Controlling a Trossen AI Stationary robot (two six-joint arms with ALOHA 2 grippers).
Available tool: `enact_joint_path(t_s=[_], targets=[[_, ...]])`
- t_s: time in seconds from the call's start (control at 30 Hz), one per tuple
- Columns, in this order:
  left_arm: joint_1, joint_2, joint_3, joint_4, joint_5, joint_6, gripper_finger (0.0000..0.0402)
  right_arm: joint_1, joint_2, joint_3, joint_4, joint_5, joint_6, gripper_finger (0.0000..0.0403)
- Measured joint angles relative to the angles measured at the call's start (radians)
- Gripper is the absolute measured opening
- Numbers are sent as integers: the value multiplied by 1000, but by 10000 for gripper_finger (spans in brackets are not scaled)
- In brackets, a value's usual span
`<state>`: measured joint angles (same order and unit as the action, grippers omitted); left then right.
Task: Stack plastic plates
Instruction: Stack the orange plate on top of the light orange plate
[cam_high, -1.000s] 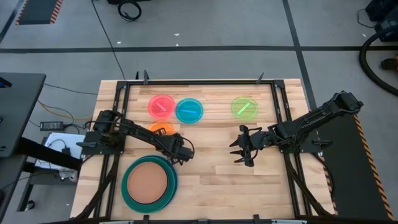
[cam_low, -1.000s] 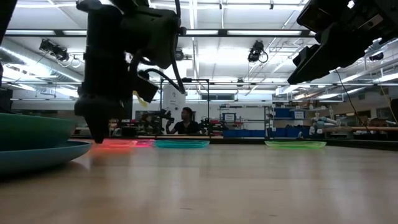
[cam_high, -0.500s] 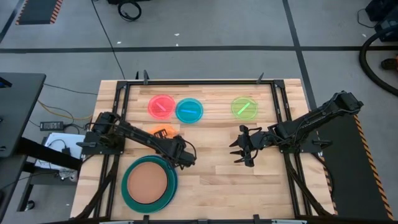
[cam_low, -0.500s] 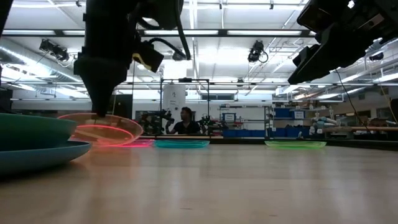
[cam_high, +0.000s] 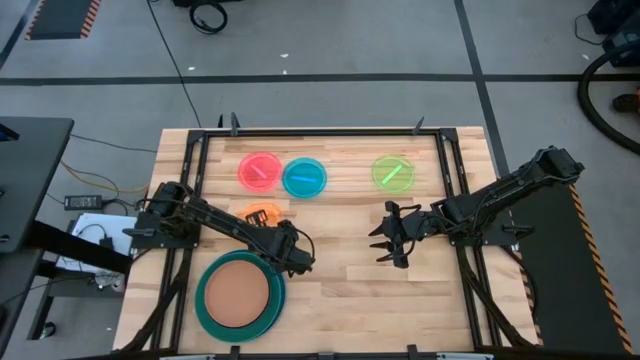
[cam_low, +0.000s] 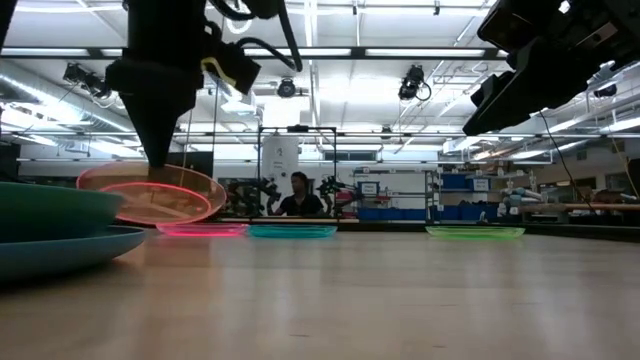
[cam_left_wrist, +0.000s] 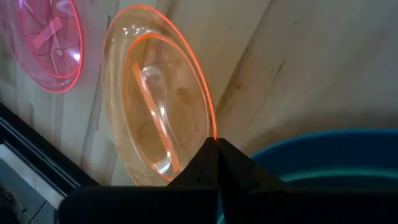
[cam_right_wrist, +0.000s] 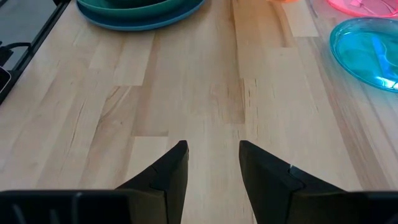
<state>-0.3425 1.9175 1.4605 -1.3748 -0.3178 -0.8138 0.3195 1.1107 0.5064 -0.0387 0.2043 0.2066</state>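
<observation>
One orange plate (cam_low: 152, 194) hangs tilted above the desk (cam_high: 340, 290), pinched at its rim in your left gripper (cam_high: 290, 255); next, carry it over the stack (cam_high: 238, 296); right jaws idle, parted

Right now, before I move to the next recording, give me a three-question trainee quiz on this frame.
1. True or false: the left gripper is shut on the orange plate.
2. Which plate tops the stack? A pink, B brown, C cyan
3. Fill in: the right gripper hovers ____ over bare table.

Key: 1 true, the plate is tilted and off the table. 2 B, the brown plate. 3 open.
</observation>
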Motion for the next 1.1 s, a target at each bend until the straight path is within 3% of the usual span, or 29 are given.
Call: enact_joint_path(t_s=[0.43, 0.93, 1.1], targets=[[-53, 0, 81, -95, -11, -73, 2, 0, 0, 0, 0, 5, 0, 153], [-253, -1, 237, -196, -21, -308, 2, 0, 0, 0, 0, 5, 7, 153], [-323, -1, 255, -196, 25, -364, 2, 0, 0, 0, 0, 5, 11, 153]])
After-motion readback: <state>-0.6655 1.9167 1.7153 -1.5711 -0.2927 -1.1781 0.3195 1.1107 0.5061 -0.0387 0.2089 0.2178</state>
